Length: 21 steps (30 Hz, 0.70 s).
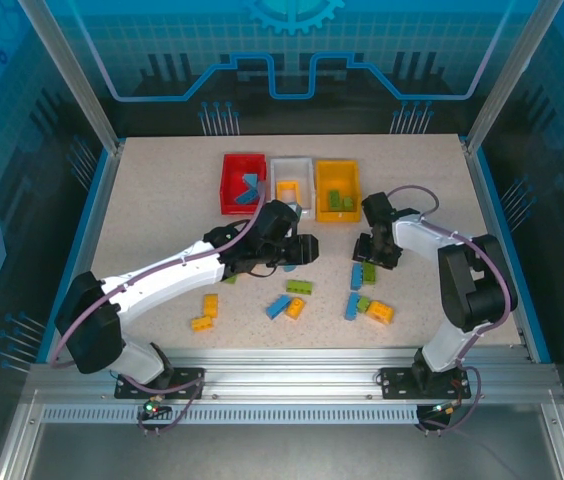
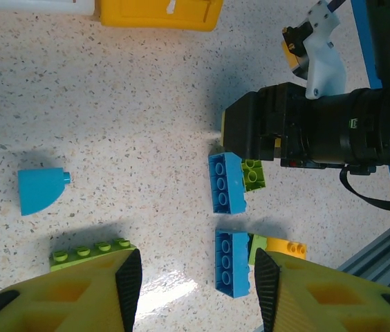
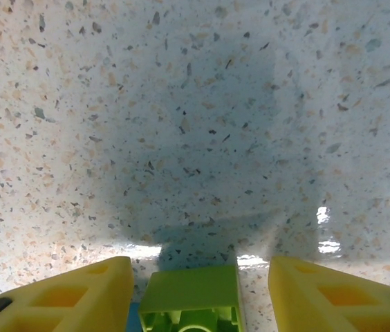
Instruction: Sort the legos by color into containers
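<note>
The red container (image 1: 228,180) holds blue legos, the white one (image 1: 292,165) a yellow brick, the yellow one (image 1: 338,208) green bricks. Loose legos lie across the near table: yellow ones (image 1: 205,305), a green one (image 1: 299,287), a blue one (image 1: 278,306), and a blue, green and yellow cluster (image 1: 363,305). My left gripper (image 1: 300,250) (image 2: 198,277) hovers open, nothing between its fingers; a blue brick (image 2: 231,263) lies on the table beyond them. My right gripper (image 1: 374,252) (image 3: 200,277) is low over the table, open around a lime green brick (image 3: 191,297), with a gap on each side.
A blue quarter-round piece (image 2: 41,191) and a green brick (image 2: 91,250) lie left of my left fingers. Another blue brick (image 2: 225,182) touches a green one (image 2: 253,174) under the right arm's black wrist (image 2: 305,131). Blue rails edge the table (image 1: 162,200).
</note>
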### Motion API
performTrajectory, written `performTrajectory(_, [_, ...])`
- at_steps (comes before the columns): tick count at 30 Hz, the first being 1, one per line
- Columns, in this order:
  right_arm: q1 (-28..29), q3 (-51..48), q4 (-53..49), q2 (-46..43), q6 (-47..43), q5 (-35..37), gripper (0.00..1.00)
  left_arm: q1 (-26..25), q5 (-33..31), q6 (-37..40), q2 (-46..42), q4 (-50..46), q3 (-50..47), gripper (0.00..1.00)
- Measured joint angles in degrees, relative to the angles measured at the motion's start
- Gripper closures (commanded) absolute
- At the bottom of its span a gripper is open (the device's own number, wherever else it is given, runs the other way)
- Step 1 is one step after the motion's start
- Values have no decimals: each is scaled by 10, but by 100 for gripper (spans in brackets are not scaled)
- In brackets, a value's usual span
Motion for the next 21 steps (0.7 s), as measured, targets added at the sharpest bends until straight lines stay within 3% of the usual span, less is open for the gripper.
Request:
performTrajectory(10, [0,-14,2,0,31,5,56,0,0,0,0,0,0,50])
performTrajectory(15, [0,-16,6,-6,48,12,69,0,0,0,0,0,0,50])
performTrajectory(21, [-1,-23,5,-44,58,41,73,0,6,0,0,0,8,49])
